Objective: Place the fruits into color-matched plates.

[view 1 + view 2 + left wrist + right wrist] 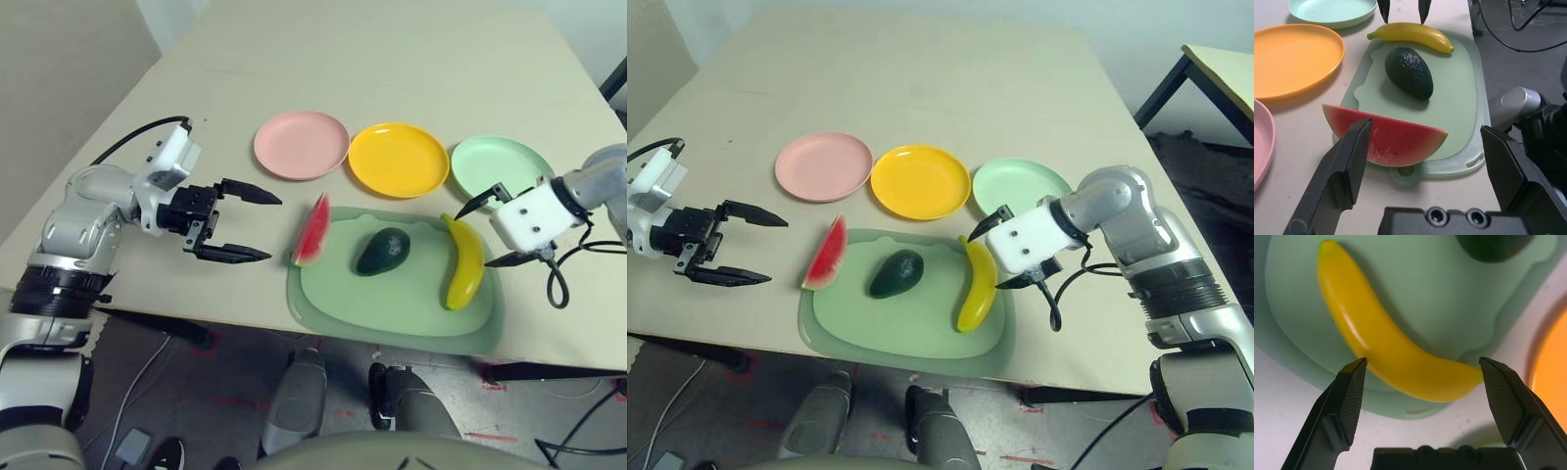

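Plainly, the table [323, 59] is holding everything, and the sorting is sitting at its start: none of the fruits is resting on a plate. The green mat [343, 311] is carrying the fruit, while the pink plate [301, 145], yellow plate [399, 160] and mint plate [1019, 186] are lying empty in a row beyond it. All three placements are remaining, presumably watermelon to pink, banana to yellow and avocado to mint.

The left gripper [275, 230] is standing open beside the watermelon [313, 233], holding nothing; the wedge is lying across the mat's left edge. The right gripper [472, 241] is also gaping, grasping nothing, close to the banana [466, 264] at the mat's right side. The avocado [383, 252] is lying between the other two fruits.

Both head views are taking in the three plates whole, whereas the left wrist view is cutting off parts of the pink and yellow ones. That wrist view is revealing a small round tab [1407, 175] on the mat and dark seeds in the red flesh. The right wrist view is bringing out the banana's green-tinged tip [1328, 245].
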